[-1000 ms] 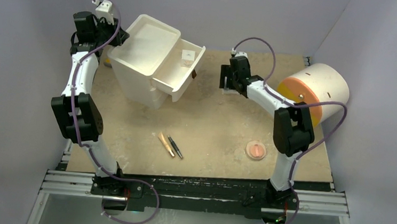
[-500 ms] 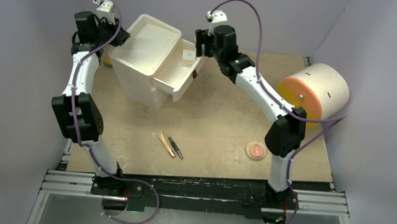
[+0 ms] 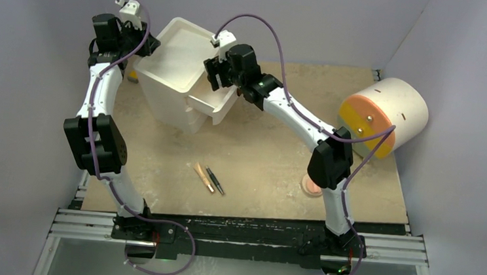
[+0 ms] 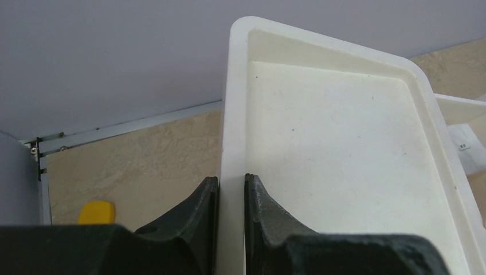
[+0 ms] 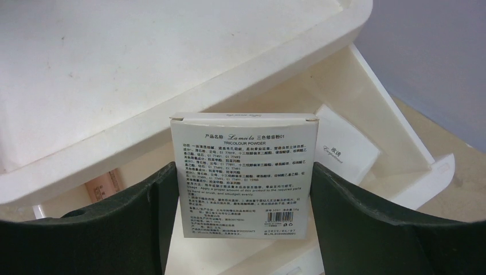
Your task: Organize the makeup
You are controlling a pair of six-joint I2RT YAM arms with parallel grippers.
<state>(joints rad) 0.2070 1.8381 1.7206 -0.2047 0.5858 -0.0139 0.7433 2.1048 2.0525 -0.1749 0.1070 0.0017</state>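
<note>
— So, where is the flat packet [image 5: 243,149]?
— The right gripper [image 5: 243,175] pinches its two sides, just above the open drawer [image 5: 395,143] at the far left.
— How should it drop it?
— I think go lower first, beside the white box [image 5: 344,146], then open up. The left gripper [image 4: 231,186] squeezes the cabinet rim [image 4: 235,86], so the cabinet should not slide. The two sticks [image 3: 209,178] lie near, on the table [image 3: 259,152].

Right hand [image 3: 216,71] moved from right-centre of desk [image 3: 259,158] to above open drawer [image 3: 213,111], labelled packet [image 5: 243,175] clamped between its fingers, right elbow now partly covering pink compact [image 3: 307,188].
</note>
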